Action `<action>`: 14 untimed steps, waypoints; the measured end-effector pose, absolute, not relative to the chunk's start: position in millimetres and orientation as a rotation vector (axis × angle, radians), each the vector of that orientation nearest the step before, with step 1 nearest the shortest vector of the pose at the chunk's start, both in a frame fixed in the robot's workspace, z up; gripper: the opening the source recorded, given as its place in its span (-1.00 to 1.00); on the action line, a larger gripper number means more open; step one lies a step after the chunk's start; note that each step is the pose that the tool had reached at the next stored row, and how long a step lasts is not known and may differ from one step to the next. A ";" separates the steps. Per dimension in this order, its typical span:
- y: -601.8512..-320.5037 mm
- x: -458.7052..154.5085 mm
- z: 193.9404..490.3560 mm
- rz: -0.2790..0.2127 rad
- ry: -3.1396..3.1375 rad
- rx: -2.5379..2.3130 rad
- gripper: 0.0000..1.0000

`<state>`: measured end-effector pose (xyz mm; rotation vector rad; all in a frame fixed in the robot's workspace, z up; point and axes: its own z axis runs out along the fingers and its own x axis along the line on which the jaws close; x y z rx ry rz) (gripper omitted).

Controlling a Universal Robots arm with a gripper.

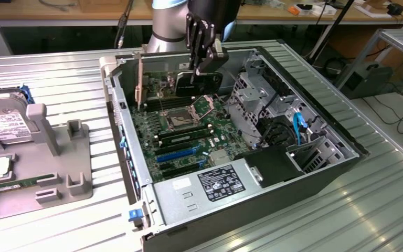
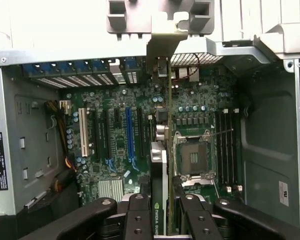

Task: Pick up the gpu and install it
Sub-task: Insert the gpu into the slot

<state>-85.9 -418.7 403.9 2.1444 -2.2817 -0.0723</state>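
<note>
One end effector, black and jointed, is clamping the gpu between its fingers and holding it edge-down inside the open computer case. The card is hanging close over the green motherboard, right beside the bare CPU socket. Its silver bracket is pointing toward the case's rear wall.

Whether the card's lower edge is touching a slot is staying hidden behind the card itself. From the wrist it is showing almost edge-on, so little of its face is readable. The arm is being cut off above the case.

A grey power supply with a dark label is sitting at the case's near end. The case is lying on a ribbed, shiny metal worktop. Beside the case, a grey moulded fixture is carrying a boxy silver hard drive. Beyond the case, wooden benches are lining the room.
</note>
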 end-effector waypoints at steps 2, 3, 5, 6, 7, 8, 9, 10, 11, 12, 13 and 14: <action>-418.7 -85.9 400.6 -0.072 -2.282 2.144 -0.47; -418.7 -85.9 400.0 -0.072 -2.282 2.144 -0.47; -418.7 -85.9 400.0 -0.072 -2.282 2.144 -0.47; -418.7 -85.9 399.9 -0.072 -2.282 2.144 -0.47; -418.7 -85.9 399.5 -0.072 -2.282 2.144 -0.47; -418.7 -85.8 399.0 -0.072 -2.282 2.144 -0.47; -418.8 -85.7 398.8 -0.072 -2.282 2.144 -0.47; -419.0 -85.5 398.6 -0.072 -2.282 2.144 -0.47; -419.2 -85.2 398.1 -0.072 -2.282 2.144 -0.47; -419.3 -85.0 397.2 -0.072 -2.282 2.144 -0.47; -419.5 -84.8 396.3 -0.072 -2.282 2.144 -0.47; -419.6 -84.7 395.0 -0.072 -2.282 2.144 -0.47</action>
